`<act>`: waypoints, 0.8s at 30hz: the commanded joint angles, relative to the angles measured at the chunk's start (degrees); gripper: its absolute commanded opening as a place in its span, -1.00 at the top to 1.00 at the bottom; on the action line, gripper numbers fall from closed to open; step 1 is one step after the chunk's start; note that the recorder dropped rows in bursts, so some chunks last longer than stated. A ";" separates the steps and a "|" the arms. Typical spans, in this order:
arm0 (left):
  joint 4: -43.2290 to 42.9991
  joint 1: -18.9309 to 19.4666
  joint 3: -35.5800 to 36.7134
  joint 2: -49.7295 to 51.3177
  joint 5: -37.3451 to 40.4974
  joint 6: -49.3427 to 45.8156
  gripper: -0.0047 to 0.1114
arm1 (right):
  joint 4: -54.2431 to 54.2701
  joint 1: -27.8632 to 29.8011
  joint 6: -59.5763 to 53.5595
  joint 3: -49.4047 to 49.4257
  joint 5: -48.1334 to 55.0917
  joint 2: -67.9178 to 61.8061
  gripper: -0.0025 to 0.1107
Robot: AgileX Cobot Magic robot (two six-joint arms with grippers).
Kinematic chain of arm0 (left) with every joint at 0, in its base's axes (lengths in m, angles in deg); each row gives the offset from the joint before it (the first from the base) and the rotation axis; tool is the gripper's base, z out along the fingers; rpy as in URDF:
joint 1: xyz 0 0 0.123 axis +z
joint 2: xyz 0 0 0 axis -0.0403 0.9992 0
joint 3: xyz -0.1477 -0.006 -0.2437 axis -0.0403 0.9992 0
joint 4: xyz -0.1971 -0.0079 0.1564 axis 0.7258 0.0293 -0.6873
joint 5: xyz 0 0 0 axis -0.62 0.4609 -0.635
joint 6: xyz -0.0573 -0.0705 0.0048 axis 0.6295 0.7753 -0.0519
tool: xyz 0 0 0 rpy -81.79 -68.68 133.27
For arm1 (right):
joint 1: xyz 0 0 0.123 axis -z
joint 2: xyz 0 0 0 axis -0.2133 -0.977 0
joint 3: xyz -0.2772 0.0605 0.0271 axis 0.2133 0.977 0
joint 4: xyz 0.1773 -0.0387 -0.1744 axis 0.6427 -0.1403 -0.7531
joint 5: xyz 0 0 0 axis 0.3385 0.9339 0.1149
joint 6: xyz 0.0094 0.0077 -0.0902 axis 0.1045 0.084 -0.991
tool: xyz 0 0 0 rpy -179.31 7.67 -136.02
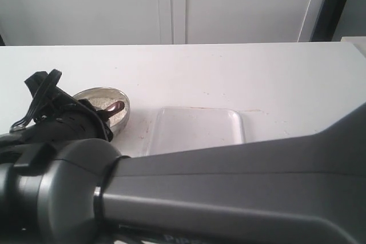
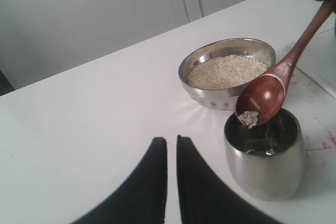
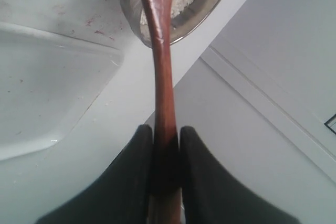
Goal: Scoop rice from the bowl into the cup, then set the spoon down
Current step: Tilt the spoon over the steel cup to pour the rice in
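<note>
The steel bowl [image 2: 209, 95] holds a bed of off-white rice [image 2: 227, 71]. Just in front of it stands the shiny cup [image 2: 265, 176], with a few grains lying on its bottom. The brown wooden spoon [image 2: 265, 94] is tilted head-down over the cup's rim, and a small clump of grains clings to its lip. My right gripper [image 3: 166, 129] is shut on the spoon's handle [image 3: 161, 66]. Beside the cup, well above the table, my left gripper [image 2: 171, 141] is slightly open and empty. In the exterior view the bowl [image 1: 123, 100] and the end of the spoon's handle [image 1: 116, 107] show, while dark arm parts hide the cup.
A clear shallow plastic tray [image 1: 197, 130] lies on the white table to the right of the bowl, and appears as the tray [image 3: 47, 93] in the right wrist view. A big grey arm link [image 1: 229, 192] fills the exterior view's foreground. White cabinet doors stand behind the table.
</note>
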 commanded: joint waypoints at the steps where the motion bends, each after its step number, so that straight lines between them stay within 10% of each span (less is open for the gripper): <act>1: 0.39 -0.16 -0.18 -0.05 -0.34 0.08 0.67 | -0.96 -0.75 1.26 0.28 0.29 0.44 0.96; 24: 0.39 -0.16 -0.18 -0.05 -0.34 0.08 0.67 | 1.92 0.05 -2.76 1.54 0.29 3.59 0.96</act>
